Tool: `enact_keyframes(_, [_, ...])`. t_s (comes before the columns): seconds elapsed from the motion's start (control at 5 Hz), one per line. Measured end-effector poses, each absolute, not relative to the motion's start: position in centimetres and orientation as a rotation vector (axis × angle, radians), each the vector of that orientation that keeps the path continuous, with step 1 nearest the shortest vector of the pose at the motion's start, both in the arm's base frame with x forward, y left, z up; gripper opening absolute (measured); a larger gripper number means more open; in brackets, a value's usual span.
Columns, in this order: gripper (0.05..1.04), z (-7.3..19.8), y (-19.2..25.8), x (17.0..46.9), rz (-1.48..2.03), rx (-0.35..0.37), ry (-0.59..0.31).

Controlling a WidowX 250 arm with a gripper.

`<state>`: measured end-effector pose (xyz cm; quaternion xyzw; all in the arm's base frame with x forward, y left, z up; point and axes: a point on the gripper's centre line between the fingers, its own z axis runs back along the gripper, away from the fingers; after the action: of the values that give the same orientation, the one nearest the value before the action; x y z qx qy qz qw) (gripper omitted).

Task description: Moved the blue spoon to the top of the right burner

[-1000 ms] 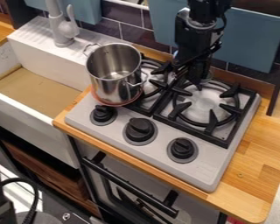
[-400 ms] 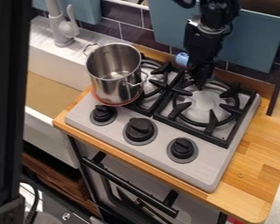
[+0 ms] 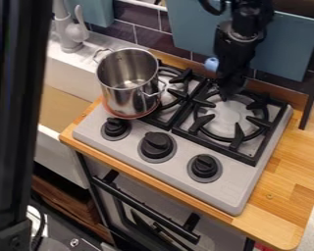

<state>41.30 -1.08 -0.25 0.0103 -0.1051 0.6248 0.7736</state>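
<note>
The black gripper hangs low over the back left part of the right burner. A rounded light-blue piece of the blue spoon pokes out at the gripper's left side, above the back of the stove. It keeps its place beside the gripper as the arm shifts, so the gripper is shut on the spoon. The rest of the spoon is hidden behind the black gripper.
A steel pot stands on the left burner, close to the gripper's left. Three black knobs line the stove's front. Behind are a tiled wall and blue panels; the sink lies left.
The gripper has moved right over the right burner, and the blue piece has shifted right with it. A dark upright bar has come in across the left side of the view.
</note>
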Motion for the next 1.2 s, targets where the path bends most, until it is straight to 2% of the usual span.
enact_keyframes(0.2, [0.075,-0.3,-1.8,41.7,1.304,0.003,-0.244])
enact_keyframes(0.4, [0.094,-0.5,-2.2,41.3,1.277,0.007,-0.215])
enact_keyframes(0.6, [0.254,-1.0,-2.1,40.1,1.27,0.024,-0.184])
enact_keyframes(0.8, [0.511,-0.5,-1.9,39.0,1.249,0.032,-0.174])
enact_keyframes(1.0, [0.81,0.7,-1.6,38.2,1.228,0.028,-0.184])
enact_keyframes(1.2, [0.999,0.8,-1.4,37.8,1.217,0.045,-0.168])
